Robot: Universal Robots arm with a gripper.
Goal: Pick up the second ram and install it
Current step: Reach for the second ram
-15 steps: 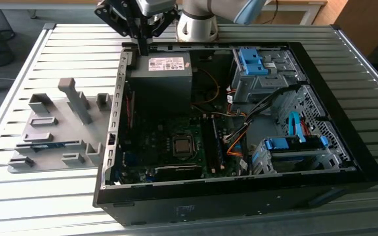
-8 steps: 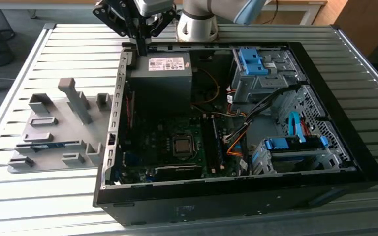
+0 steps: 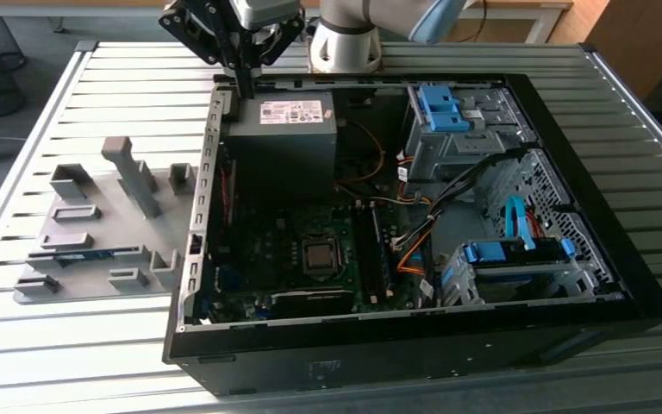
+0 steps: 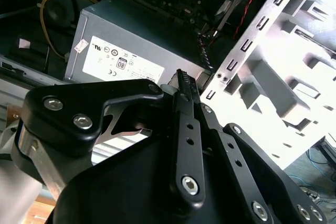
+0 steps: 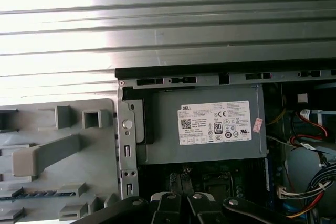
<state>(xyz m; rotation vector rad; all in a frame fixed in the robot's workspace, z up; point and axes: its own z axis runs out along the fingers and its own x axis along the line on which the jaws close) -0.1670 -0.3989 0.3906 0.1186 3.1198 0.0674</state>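
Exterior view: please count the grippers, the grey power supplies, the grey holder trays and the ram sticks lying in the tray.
gripper: 1
power supply: 1
holder tray: 1
ram stick: 1
Total: 4

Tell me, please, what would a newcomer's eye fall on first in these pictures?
First comes the open black computer case in the middle of the slatted metal table, with its grey power supply and bright blue drive clips. Next is the black claw, hanging at the case's far edge close to the power supply. On the exterior view's left, a grey holder carries a thin blue-green ram stick.
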